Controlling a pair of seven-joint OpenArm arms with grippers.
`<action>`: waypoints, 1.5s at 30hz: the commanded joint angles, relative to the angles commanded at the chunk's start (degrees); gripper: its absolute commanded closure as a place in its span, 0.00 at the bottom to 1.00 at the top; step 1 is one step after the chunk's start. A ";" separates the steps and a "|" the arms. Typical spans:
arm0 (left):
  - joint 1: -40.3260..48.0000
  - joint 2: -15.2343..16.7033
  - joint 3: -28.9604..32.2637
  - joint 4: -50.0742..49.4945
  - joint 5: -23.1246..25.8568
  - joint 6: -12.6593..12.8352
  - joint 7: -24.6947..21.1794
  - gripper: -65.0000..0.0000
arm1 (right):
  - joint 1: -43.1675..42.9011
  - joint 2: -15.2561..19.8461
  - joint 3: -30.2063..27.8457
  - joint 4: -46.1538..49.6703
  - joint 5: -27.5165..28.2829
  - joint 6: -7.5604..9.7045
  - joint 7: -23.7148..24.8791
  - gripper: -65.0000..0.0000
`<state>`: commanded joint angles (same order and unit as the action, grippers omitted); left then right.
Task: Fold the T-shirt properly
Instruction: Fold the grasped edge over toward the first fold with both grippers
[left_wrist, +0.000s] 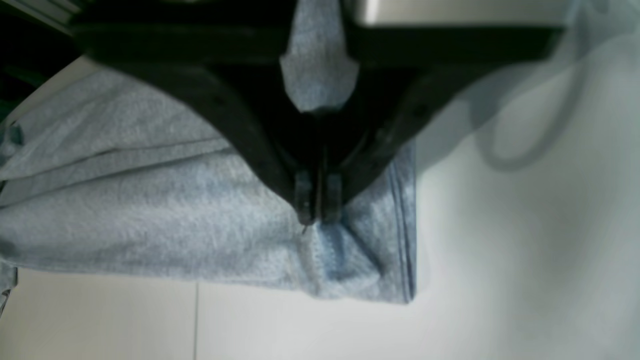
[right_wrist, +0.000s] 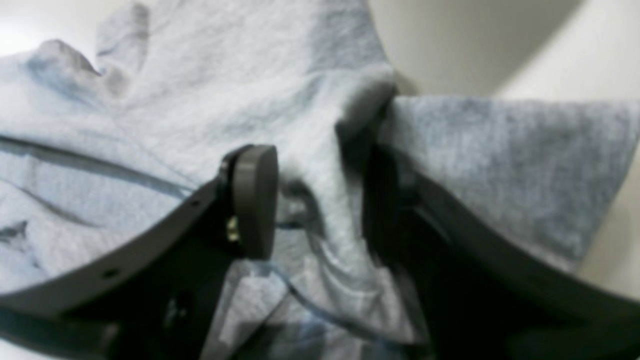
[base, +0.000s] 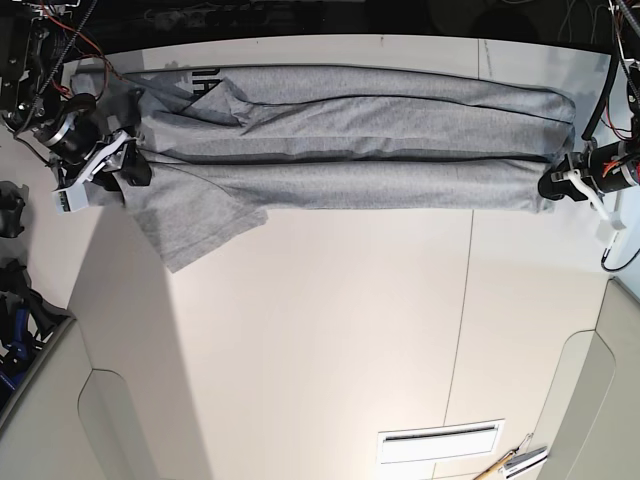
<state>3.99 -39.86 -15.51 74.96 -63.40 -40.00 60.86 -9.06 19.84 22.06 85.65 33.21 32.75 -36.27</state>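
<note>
The grey T-shirt (base: 350, 140) lies stretched in a long folded band across the far side of the white table (base: 330, 330). A bit of black lettering (base: 195, 85) shows at its left end, and one sleeve (base: 200, 220) splays toward the front. My left gripper (left_wrist: 317, 220) is shut on the shirt (left_wrist: 150, 215) close to the hem corner; it sits at the band's right end in the base view (base: 548, 186). My right gripper (right_wrist: 320, 200) is open with a bunched fold of shirt (right_wrist: 200, 90) between its jaws, at the left end (base: 128, 165).
A white slotted panel (base: 440, 440) and some hand tools (base: 510, 462) sit at the front right of the table. Dark equipment (base: 15, 300) stands off the left edge. Cables hang by the arm at the right (base: 620, 70).
</note>
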 joint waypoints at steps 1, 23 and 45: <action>0.02 0.00 0.00 0.00 0.00 0.00 0.04 1.00 | 0.11 -0.02 0.74 0.90 1.46 0.00 0.04 0.54; 0.00 0.02 0.00 0.00 -0.28 0.00 -0.24 1.00 | 18.69 -6.67 -3.80 -15.58 -11.82 -1.01 5.84 0.42; 0.00 -0.04 -0.33 0.09 -2.19 0.00 0.68 1.00 | 18.69 -6.67 -8.02 -10.69 -4.00 -0.96 -1.73 1.00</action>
<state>3.99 -39.90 -15.84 75.05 -65.58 -40.00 61.54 9.63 13.17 14.04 74.96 29.21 31.79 -38.00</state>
